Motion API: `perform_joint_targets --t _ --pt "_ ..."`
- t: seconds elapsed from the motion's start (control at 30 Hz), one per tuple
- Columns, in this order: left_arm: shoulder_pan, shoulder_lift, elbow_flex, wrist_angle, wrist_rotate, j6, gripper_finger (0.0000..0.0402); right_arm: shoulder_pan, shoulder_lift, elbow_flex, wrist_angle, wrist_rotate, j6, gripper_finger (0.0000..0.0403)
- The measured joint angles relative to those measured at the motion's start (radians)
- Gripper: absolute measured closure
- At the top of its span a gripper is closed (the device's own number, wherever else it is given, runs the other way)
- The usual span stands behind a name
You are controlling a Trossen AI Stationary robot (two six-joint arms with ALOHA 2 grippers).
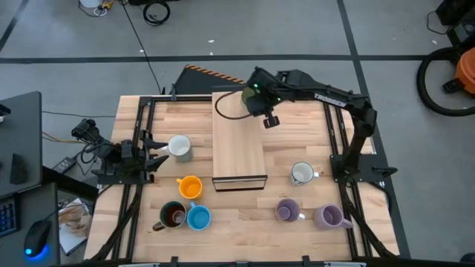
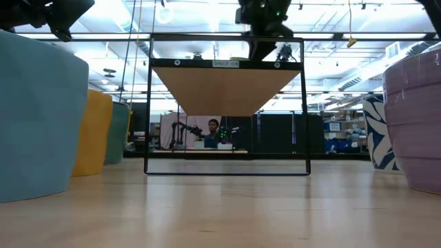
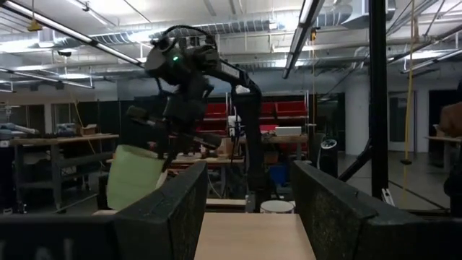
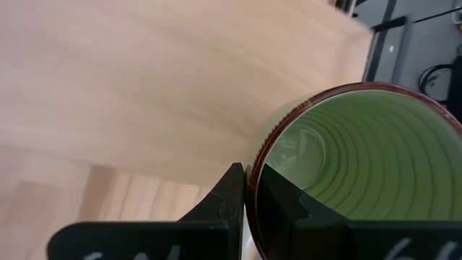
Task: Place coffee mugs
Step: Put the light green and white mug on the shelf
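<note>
My right gripper [image 4: 249,180] is shut on a green mug [image 4: 361,166] above the far end of the wooden shelf top [image 1: 237,141]. The left wrist view shows the same mug [image 3: 133,177] hanging under that arm. On the table stand a white mug [image 1: 179,147], an orange one [image 1: 190,186], a dark brown one [image 1: 173,215] and a blue one [image 1: 198,217] on the left. Another white mug [image 1: 302,173] and two purple mugs [image 1: 288,211] [image 1: 329,216] stand on the right. My left gripper [image 3: 249,224] waits open at the table's left, beside the first white mug. My right gripper pinches the green mug's rim [image 4: 254,170], one finger [image 4: 278,206] inside the mug and the other [image 4: 229,198] outside its wall. The fingers slant down from above. The mug hangs below them, mouth up and lifted clear of the shelf top.
The shelf is a wooden board on a black wire frame [image 2: 226,89] in the table's middle, with open room underneath. Black rails [image 1: 141,133] run along the table's left and right sides. In the low view the blue mug [image 2: 34,117] and a purple mug [image 2: 420,117] stand close.
</note>
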Motion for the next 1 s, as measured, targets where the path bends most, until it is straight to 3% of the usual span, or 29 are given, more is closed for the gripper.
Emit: perform_joint_targets --t 0.57,1.0 --pt "0.0 0.0 0.0 0.043 0.0 0.061 0.0194 -0.093 0.026 -0.001 0.013 -0.166 -0.066 0.0362" --pt "0.0 0.0 0.0 0.05 0.0 0.074 0.0194 -0.093 0.026 -0.005 0.051 -0.174 -0.057 0.035"
